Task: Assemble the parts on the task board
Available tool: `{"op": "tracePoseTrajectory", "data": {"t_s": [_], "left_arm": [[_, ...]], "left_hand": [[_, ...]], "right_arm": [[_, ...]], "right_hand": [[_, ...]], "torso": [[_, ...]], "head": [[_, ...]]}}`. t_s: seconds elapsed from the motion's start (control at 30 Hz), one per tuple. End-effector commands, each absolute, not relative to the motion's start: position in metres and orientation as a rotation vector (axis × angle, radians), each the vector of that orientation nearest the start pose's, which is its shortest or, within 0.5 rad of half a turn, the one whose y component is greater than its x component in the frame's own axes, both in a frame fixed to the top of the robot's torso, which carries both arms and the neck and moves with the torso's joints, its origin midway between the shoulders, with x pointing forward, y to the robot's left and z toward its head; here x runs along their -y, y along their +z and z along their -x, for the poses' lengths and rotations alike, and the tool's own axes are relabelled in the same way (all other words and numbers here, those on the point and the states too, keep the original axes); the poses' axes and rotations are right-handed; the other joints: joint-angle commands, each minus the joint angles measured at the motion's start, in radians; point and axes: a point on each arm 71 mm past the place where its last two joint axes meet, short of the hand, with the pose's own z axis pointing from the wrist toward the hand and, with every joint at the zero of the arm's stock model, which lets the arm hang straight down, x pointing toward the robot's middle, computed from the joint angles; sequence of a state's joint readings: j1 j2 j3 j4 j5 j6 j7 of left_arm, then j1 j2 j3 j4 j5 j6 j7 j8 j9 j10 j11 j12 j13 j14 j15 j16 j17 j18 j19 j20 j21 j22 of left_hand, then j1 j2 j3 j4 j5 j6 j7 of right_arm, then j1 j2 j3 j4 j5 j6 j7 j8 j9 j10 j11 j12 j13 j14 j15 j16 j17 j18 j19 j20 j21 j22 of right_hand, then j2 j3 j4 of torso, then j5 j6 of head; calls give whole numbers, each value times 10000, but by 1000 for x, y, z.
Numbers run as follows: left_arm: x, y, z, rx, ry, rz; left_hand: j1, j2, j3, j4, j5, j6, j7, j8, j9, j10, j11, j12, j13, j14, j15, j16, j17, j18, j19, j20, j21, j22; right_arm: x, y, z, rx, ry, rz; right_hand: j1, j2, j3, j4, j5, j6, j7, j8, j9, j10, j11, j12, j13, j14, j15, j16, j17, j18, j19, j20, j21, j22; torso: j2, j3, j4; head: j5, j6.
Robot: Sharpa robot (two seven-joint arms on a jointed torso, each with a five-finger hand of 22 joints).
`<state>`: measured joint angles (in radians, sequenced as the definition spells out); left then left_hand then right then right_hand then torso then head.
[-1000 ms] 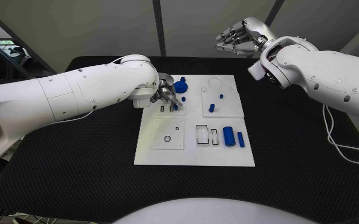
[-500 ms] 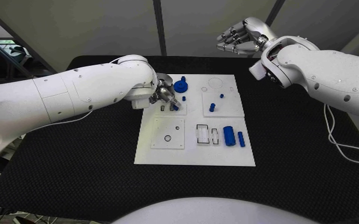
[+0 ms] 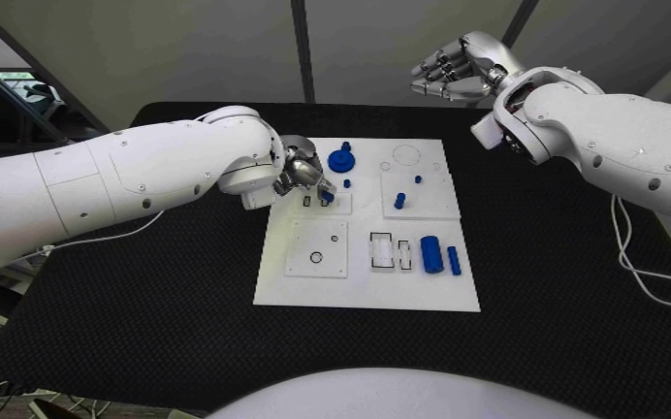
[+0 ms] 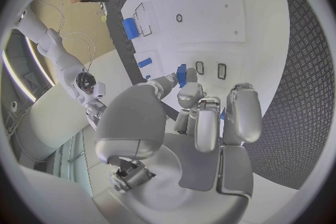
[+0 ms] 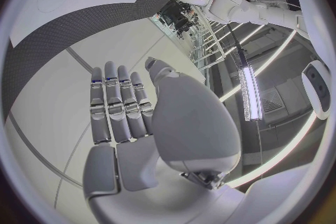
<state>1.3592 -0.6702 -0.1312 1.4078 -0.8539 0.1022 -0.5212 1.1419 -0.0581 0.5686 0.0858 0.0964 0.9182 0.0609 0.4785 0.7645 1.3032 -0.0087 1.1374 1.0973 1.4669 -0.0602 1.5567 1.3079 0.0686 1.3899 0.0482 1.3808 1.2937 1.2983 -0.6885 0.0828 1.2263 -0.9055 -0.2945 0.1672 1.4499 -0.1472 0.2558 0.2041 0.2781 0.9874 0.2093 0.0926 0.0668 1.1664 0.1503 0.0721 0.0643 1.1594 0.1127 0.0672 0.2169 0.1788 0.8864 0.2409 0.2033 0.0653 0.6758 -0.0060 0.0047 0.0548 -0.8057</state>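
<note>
Black matting covers the table on my feed, and the white task board lies in its middle. On the board's far left panel I see a blue gear-shaped part; a small blue peg stands on the far right panel, and two blue cylinders lie side by side at the near right, beside a pair of outlined rectangular slots. My left hand is down over the far left panel, just beside the gear; in the wrist view its fingers are curled in around a small blue part above two little slots. My right hand is raised beyond the table's far edge, well apart from the board, fingers side by side and holding nothing.
</note>
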Motion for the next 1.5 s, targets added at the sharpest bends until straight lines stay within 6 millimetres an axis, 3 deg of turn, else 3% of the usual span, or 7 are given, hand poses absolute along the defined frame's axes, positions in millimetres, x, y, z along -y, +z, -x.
{"op": "tracePoseTrajectory", "data": {"t_s": [0.03, 0.27, 0.43, 0.57, 0.77, 0.97, 1.5], "left_arm": [[-164, -184, -509, -22524, -5596, 3603], [-169, -182, -509, -21775, -5200, 3458], [-169, -183, -509, -21509, -4931, 3180], [-168, -184, -508, -21303, -4685, 2717], [-164, -187, -505, -21314, -4509, 2247], [-161, -191, -502, -21420, -4420, 1885], [-156, -199, -498, -21804, -3984, 932]], "left_hand": [[-117, 0, 1313, -1244, -19, -61, 24, 62, 56, 61, -9, 34, 10, 990, -53, 5, 2494, -38, 75, -5, 42, 12], [-171, 16, 1391, -1258, -27, -80, 31, 84, 107, 55, -3, 12, -13, 990, -52, 4, 2494, -36, 71, -6, 34, 8], [-184, 17, 1404, -1259, -28, -85, 32, 88, 117, 48, -2, 1, -25, 990, -52, 4, 2494, -34, 65, -6, 27, 0], [-202, 18, 1421, -1261, -30, -91, 33, 94, 130, 40, 0, -13, -39, 990, -51, 4, 2494, -32, 60, -6, 21, -7], [-216, 16, 1440, -1270, -32, -101, 34, 98, 145, 34, 0, -23, -48, 990, -50, 5, 2495, -29, 54, -6, 13, -16], [-216, 16, 1440, -1270, -32, -101, 34, 99, 145, 34, 0, -23, -48, 990, -50, 5, 2495, -29, 54, -6, 13, -16], [-255, -5, 1491, -1310, -39, -133, 36, 114, 191, 8, 4, -60, -82, 988, -48, 0, 2490, -25, 42, -4, -3, -30]], "right_arm": [[209, -100, -563, -14574, 10300, -2641], [211, -100, -563, -14578, 10262, -2666], [210, -100, -563, -14582, 10251, -2681], [210, -100, -563, -14583, 10240, -2690], [210, -100, -563, -14589, 10243, -2689], [210, -100, -563, -14600, 10260, -2678], [208, -100, -563, -14638, 10301, -2653]], "right_hand": [[-85, -1, -14, -46, 43, -11, 42, -50, 2, -94, 1, -52, -3, -54, -1, -36, -9, 56, -10, 64, -52, -13], [-98, 4, -18, -48, 51, -13, 45, -56, 2, -98, 4, -50, -2, -60, 0, -34, -19, 56, -11, 68, -65, -13], [-116, 5, -25, -47, 55, -13, 49, -60, 3, -102, 6, -48, -1, -63, 3, -32, -27, 57, -11, 71, -76, -12], [-116, 5, -25, -47, 55, -13, 49, -60, 3, -102, 6, -48, -1, -63, 3, -32, -27, 57, -11, 71, -76, -12], [-138, 3, -37, -48, 58, -12, 51, -65, 4, -106, 10, -45, 0, -66, 6, -28, -38, 59, -10, 75, -91, -11], [-138, 3, -37, -48, 58, -12, 51, -65, 4, -106, 10, -45, 0, -66, 6, -28, -38, 59, -10, 75, -91, -11], [-138, 3, -37, -48, 58, -12, 51, -65, 4, -106, 10, -45, 0, -66, 6, -28, -38, 59, -10, 75, -91, -11]], "torso": [[9, 0, 26], [14, 17, 71], [14, 27, 49], [12, 7, 54], [17, 23, 47], [21, 7, 47], [25, 9, 50]], "head": [[9, -7], [21, -36], [47, -78], [63, -81], [76, -94], [69, -99], [63, -156]]}}
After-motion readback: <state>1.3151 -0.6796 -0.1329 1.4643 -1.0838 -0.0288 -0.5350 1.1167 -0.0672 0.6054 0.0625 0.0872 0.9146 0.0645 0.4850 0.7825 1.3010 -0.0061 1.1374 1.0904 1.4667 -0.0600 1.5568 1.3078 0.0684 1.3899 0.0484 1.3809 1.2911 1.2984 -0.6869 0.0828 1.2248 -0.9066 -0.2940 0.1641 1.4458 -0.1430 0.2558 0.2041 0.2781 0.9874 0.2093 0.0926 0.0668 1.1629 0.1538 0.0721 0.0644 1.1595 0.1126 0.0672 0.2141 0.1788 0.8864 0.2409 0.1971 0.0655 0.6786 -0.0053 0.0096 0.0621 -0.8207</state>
